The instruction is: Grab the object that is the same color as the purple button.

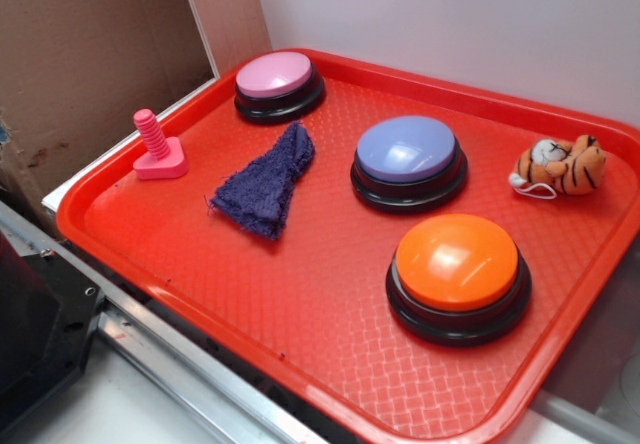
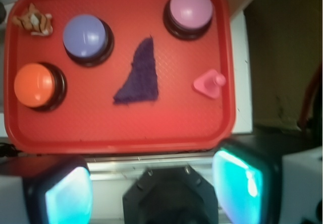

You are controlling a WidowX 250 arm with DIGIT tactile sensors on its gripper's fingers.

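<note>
A dark purple fuzzy cloth, the object [image 1: 266, 186] [image 2: 139, 74], lies flat on the red tray [image 1: 320, 314] [image 2: 126, 133], left of centre. The purple button [image 1: 408, 161] [image 2: 86, 36] stands to its right in the exterior view, a lavender dome on a black base. My gripper [image 2: 154, 186] shows only in the wrist view. It hangs high above the tray's near edge, open, with nothing between its glowing cyan pads [image 2: 241, 183]. The gripper is out of the exterior view.
A pink button [image 1: 277, 85] [image 2: 190, 11] sits at the tray's far left, an orange button [image 1: 458, 274] [image 2: 36, 86] at its near right. A pink plastic bolt [image 1: 158, 150] [image 2: 209, 82] stands by the left rim. A small tiger toy [image 1: 560, 167] [image 2: 34, 21] lies at the right. Cardboard wall [image 1: 90, 54] at the left.
</note>
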